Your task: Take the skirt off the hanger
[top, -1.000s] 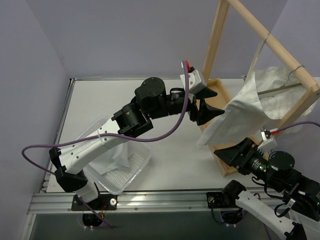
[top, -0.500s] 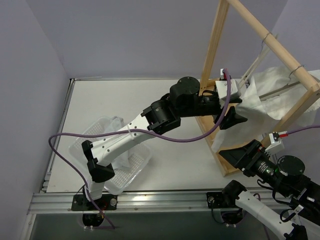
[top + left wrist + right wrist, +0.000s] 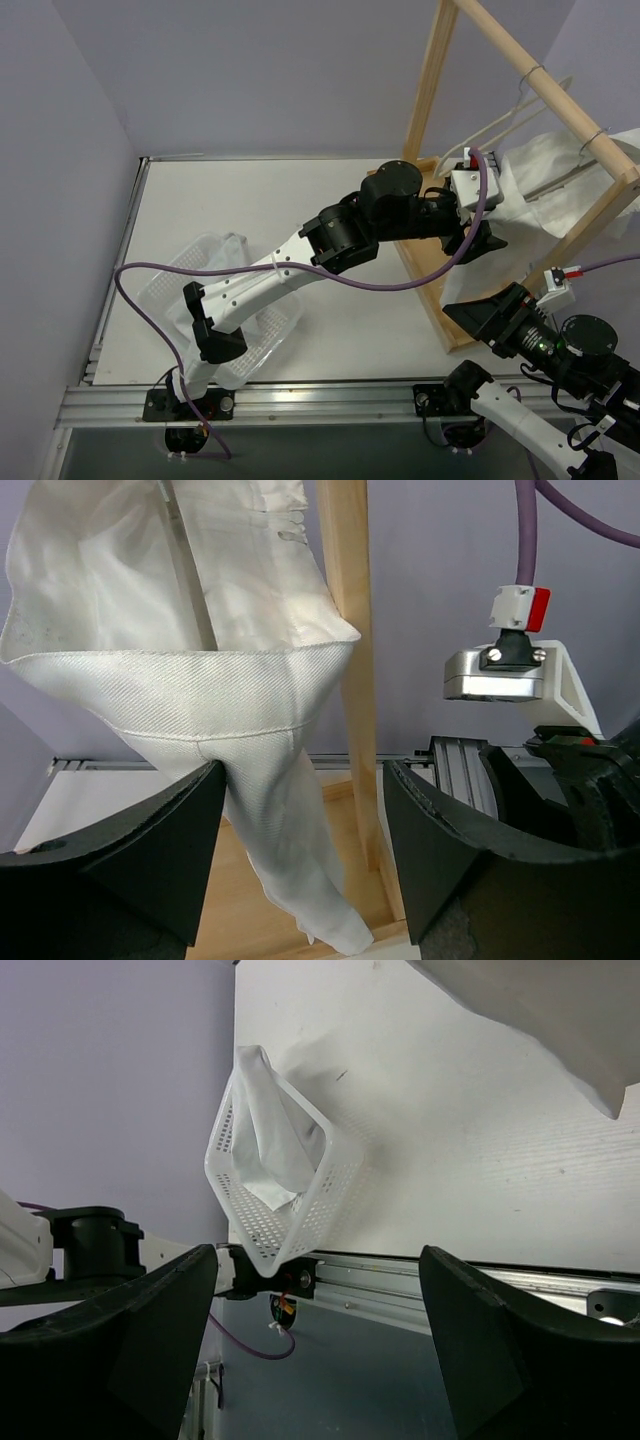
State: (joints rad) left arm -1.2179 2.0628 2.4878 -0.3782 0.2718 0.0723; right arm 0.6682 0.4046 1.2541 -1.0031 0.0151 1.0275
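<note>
The white skirt hangs from a metal clip hanger on the wooden rack's top bar. My left gripper is open at the skirt's left edge, reaching past the rack's post. In the left wrist view the skirt drapes between the spread jaws of the left gripper, its lower tip low between them, beside the post. No finger touches the cloth. My right gripper is open and empty below the skirt; in its own view the right gripper faces the table and a skirt corner.
An empty white hanger hangs further along the bar. The rack's wooden base frame lies on the table. A white perforated basket holding white cloth stands at the front left, also in the right wrist view.
My left arm has swung right and reached to the skirt's edge by the rack post. The skirt has swung back to the right. My right gripper has shifted slightly right.
</note>
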